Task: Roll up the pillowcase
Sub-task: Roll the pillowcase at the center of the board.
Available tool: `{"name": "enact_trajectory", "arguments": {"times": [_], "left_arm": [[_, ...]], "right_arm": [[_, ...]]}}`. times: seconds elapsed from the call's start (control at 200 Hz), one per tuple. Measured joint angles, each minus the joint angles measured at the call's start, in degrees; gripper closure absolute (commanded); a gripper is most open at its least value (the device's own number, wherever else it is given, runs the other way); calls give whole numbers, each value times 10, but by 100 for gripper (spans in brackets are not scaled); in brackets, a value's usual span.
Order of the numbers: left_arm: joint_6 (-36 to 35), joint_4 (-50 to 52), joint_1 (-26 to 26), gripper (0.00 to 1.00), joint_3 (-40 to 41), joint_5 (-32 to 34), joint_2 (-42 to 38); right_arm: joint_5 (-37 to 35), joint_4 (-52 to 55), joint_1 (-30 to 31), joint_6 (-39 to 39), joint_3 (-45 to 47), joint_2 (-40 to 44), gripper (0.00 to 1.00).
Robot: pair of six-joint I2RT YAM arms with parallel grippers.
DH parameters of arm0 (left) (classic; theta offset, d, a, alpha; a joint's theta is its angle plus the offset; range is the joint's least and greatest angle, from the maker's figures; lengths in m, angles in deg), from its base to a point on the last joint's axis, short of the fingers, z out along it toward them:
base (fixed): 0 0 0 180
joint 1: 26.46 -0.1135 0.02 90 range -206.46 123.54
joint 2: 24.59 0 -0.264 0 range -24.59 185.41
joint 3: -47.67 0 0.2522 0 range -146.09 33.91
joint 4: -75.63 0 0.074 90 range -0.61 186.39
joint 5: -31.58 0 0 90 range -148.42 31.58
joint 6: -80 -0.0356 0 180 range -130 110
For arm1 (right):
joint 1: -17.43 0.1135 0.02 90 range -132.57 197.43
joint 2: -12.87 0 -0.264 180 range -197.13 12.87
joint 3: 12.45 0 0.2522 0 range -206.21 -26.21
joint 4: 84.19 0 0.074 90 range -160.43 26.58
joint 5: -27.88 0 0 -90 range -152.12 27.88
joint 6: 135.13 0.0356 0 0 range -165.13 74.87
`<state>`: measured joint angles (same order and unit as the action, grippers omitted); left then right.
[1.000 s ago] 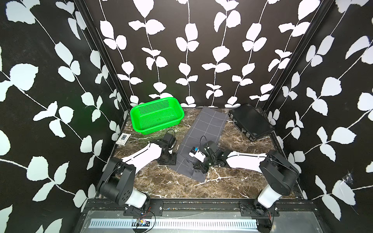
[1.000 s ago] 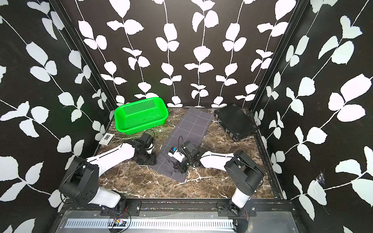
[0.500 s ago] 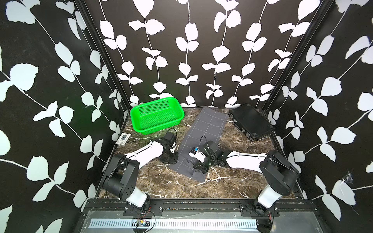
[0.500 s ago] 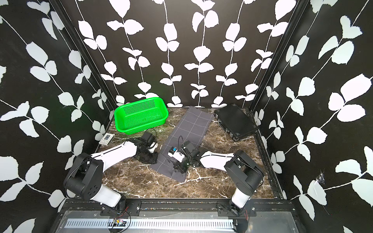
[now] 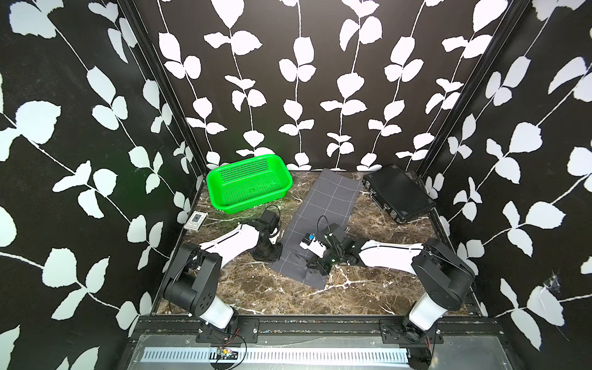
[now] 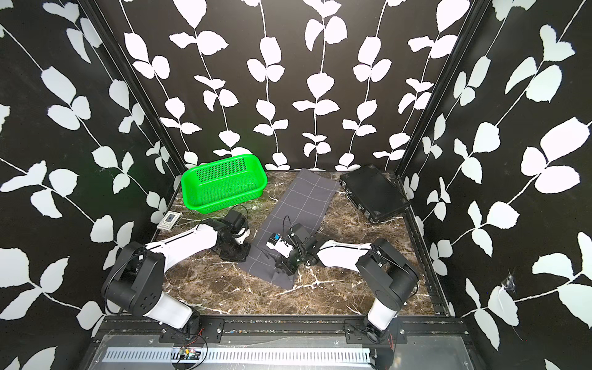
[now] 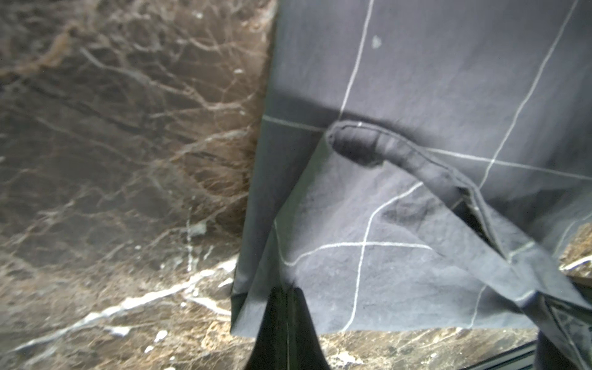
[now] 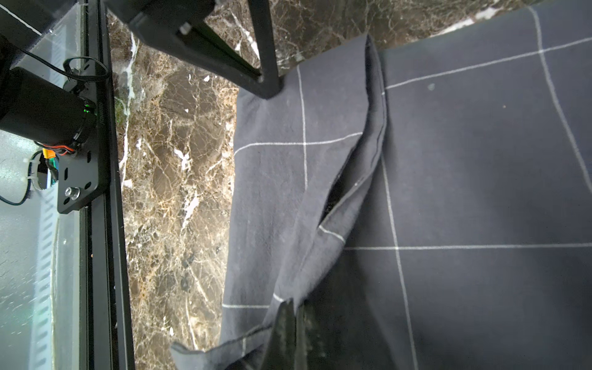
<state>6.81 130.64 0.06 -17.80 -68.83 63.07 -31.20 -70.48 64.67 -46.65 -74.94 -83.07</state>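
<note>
The pillowcase point(image 5: 330, 205) point(image 6: 302, 205) is a long dark grey cloth with thin white grid lines, lying from the back wall towards the front of the marble table. Its near end is folded over and rumpled. My left gripper point(image 5: 278, 254) point(image 6: 248, 253) sits low at the near left corner; in the left wrist view it point(image 7: 286, 290) is shut on the pillowcase point(image 7: 448, 80) edge. My right gripper point(image 5: 313, 267) point(image 6: 282, 267) is at the near right corner, and in the right wrist view it point(image 8: 296, 304) is shut on a raised fold of the pillowcase point(image 8: 480, 160). The left fingers point(image 8: 266, 86) show there too.
A green basket point(image 5: 250, 182) point(image 6: 224, 185) stands at the back left. A black rigid flat case point(image 5: 398, 192) point(image 6: 373, 192) lies at the back right. A small white card-like device point(image 5: 196, 220) rests by the left wall. The black front rail point(image 8: 105, 192) runs along the table's near edge.
My left gripper has stayed at the cloth's near left corner and closed on it. The right arm has stayed still, holding its fold.
</note>
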Motion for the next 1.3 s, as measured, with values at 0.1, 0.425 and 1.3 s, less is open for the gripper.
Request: {"name": "enact_trajectory", "arguments": {"times": [0.1,0.425,1.3], "left_arm": [[6,12,0,100,0,5,-19],[35,36,0,100,32,31,-83],[9,0,-17,93,17,36,2]], "right_arm": [[0,0,0,0,-3,0,100],[-2,-1,0,0,-33,-23,100],[-113,171,15,-53,-68,100,65]]}}
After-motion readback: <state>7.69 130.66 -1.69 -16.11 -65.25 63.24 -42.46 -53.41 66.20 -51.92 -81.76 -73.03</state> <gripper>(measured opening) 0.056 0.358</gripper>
